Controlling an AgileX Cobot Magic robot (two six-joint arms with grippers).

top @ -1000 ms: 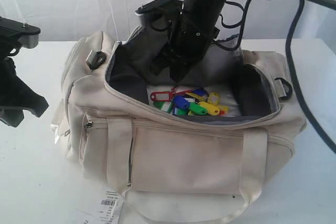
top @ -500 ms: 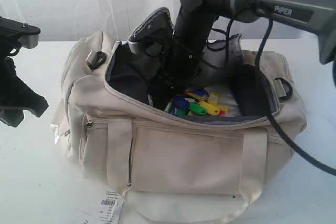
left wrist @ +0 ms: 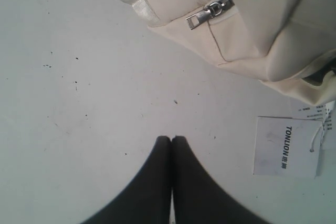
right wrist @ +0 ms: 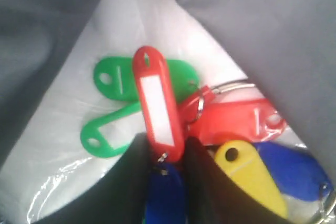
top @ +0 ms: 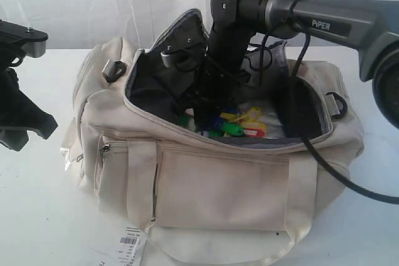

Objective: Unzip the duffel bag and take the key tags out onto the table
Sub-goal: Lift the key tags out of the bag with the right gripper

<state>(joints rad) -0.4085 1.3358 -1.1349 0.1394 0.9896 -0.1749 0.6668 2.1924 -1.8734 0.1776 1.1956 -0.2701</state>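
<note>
While the white surface [top: 37, 204] spreads wide under everything, the cream-beige duffel bag [top: 218, 185] sits on it near the middle. Its main zip is open and the mouth gapes, showing dark grey lining [top: 146, 95].

From the right side of the exterior view, the dark right arm [top: 336, 23] reaches over the bag and bends down into the opening. The left arm [top: 19, 110] is off to the left of the bag, clear of it.

Inside the bag, the right tool [right wrist: 165, 148] has its two dark fingers drawn in close on either side of one end of a red tag [right wrist: 156, 103], which sits pinched between them. The left tool [left wrist: 171, 140] hangs over bare surface near a corner of the bag. Its fingers are pressed together and hold nothing.

The key tags [top: 234, 126] lie inside the bag on something white and glossy on its floor. None of them are out on the surface. From the right wrist, the bunch shows two green tags [right wrist: 113, 80] under the red one, a second red tag, a yellow one [right wrist: 244, 174] and blue ones. They are joined by a metal ring [right wrist: 197, 103].

A white hangtag [left wrist: 286, 148] printed "TONLION" lies flat on the surface beside the bag, tied on by a thin cord. A silver zip pull [left wrist: 207, 14] hangs on the bag's side pocket.
</note>
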